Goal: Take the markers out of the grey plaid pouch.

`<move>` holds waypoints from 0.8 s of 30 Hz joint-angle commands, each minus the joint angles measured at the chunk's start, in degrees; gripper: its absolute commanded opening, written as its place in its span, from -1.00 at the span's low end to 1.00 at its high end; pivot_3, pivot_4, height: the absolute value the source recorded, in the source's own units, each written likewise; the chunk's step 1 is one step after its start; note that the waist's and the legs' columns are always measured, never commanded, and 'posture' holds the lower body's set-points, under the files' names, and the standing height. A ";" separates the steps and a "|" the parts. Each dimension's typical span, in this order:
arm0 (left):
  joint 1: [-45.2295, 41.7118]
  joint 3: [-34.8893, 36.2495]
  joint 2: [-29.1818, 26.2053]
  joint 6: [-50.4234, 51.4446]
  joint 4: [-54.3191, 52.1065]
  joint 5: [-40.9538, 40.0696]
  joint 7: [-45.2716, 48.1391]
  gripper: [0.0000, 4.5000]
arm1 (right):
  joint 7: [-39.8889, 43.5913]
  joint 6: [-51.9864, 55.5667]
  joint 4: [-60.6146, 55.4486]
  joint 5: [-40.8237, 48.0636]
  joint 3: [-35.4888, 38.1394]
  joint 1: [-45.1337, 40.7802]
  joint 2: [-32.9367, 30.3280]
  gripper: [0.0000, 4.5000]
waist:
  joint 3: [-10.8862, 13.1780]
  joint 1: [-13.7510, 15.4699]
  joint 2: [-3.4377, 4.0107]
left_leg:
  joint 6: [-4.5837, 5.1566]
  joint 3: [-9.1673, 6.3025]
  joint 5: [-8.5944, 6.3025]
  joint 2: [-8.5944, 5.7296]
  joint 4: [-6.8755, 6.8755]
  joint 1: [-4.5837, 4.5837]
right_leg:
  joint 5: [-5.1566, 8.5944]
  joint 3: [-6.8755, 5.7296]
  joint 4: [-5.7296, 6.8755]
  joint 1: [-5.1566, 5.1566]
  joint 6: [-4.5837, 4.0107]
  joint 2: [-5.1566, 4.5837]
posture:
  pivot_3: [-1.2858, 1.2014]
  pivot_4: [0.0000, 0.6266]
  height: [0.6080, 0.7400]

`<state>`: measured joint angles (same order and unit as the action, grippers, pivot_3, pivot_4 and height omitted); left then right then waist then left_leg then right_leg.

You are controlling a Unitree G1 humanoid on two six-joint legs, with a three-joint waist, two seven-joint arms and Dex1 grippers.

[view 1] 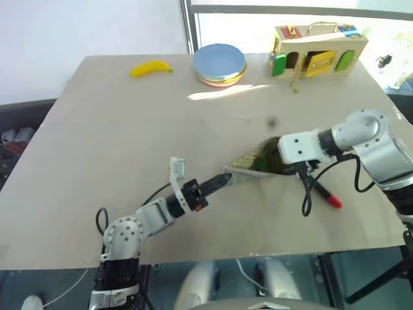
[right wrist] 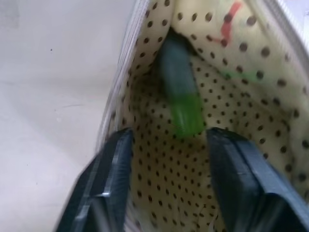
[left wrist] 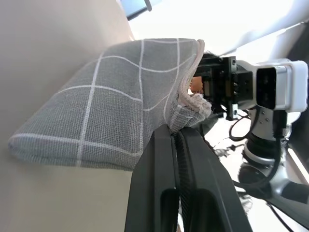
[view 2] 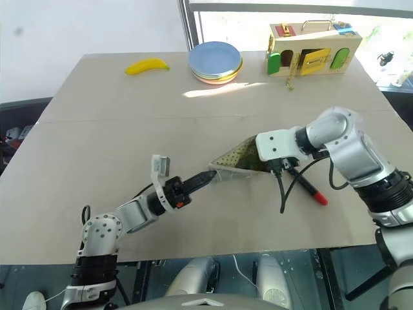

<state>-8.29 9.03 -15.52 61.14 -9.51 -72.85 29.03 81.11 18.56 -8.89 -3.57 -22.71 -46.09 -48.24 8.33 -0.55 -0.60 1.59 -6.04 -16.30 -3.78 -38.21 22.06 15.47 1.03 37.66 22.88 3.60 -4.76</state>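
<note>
one marker (right wrist: 181, 99) inside pouch (left wrist: 111, 111), other marker (view 1: 324, 194) right of it

no readable text, label, brand, number or sign appeared in any of the views. the grey plaid pouch (left wrist: 111, 116) carried only a pale grid pattern, and its tan lining showed plain dark dots with a few red and green marker streaks that formed no letters. the wooden toy box (view 1: 317, 50) at the far edge of the table had coloured doors and latches but no lettering that could be made out. the red marker (view 1: 327, 196) on the table showed no legible print.
</note>
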 commanded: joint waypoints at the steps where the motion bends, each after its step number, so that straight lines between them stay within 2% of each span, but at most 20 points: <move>1: -0.40 0.46 0.51 3.63 -4.04 -10.90 -3.27 -1.00 | 2.20 0.53 -2.70 0.10 0.40 -2.92 -1.04 0.04 | 0.00 0.00 -0.01 | 0.00 -0.01 0.00 0.00 0.00 0.00 | 0.00 0.00 0.00 0.00 0.00 0.00 | 0.03 -0.52 1.00; 5: -0.78 0.15 -0.10 3.54 -4.18 -24.69 -10.54 -1.00 | 4.25 1.50 -4.30 0.09 -0.23 -5.30 -1.07 0.04 | 0.01 0.00 -0.01 | 0.00 -0.03 0.00 0.01 0.00 0.00 | 0.00 -0.01 0.00 0.00 0.00 -0.01 | 0.03 -0.52 1.00; 7: -0.79 -0.84 -1.28 3.32 -4.23 -28.76 -13.02 -1.00 | 5.82 2.35 -5.62 0.48 -0.78 -6.46 -1.27 0.04 | 0.01 0.00 -0.01 | 0.00 -0.03 0.00 0.01 -0.01 0.00 | 0.00 0.00 0.01 0.00 0.00 -0.02 | 0.03 -0.52 1.00; 10: 0.06 -2.61 -3.22 3.65 -4.21 -28.00 -13.85 -1.00 | 8.10 2.79 -6.57 0.66 -2.49 -7.00 -1.97 0.04 | 0.01 -0.01 -0.01 | 0.00 -0.03 0.00 0.00 0.00 -0.01 | 0.00 0.00 0.01 0.00 0.00 0.00 | 0.03 -0.52 1.00; 13: 1.23 -3.69 -4.59 3.37 -3.17 -23.92 -12.60 -1.00 | 10.52 2.58 -7.08 -0.09 -5.63 -5.09 -3.87 0.04 | 0.01 0.12 -0.01 | 0.00 -0.03 0.00 -0.03 0.00 0.00 | 0.00 -0.01 0.00 -0.01 0.00 -0.01 | 0.03 -0.52 1.00; 19: 0.65 -3.57 -5.73 2.11 -4.98 -24.18 -12.32 -1.00 | 10.35 2.15 -6.78 -0.26 -9.49 -2.84 -5.11 0.04 | 0.01 0.11 0.00 | -0.01 -0.03 0.01 -0.03 -0.02 0.00 | 0.00 -0.01 0.01 -0.01 0.00 -0.01 | 0.03 -0.52 1.00; 24: 1.97 -5.05 -6.79 2.26 -4.67 -20.21 -10.41 -1.00 | 8.14 -0.67 -3.32 -3.88 -13.31 -2.62 -3.10 0.04 | 0.01 -0.12 0.00 | -0.01 -0.03 0.01 -0.02 -0.01 -0.04 | 0.00 0.02 0.01 -0.02 0.00 0.03 | 0.03 -0.52 1.00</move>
<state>-6.64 4.14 -22.08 63.69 -12.73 -93.59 17.06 86.41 19.21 -12.54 -5.95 -35.17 -48.34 -51.54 8.34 -0.68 -0.61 1.58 -6.06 -16.29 -3.81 -38.22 22.01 15.47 1.06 37.68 22.86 3.60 -4.72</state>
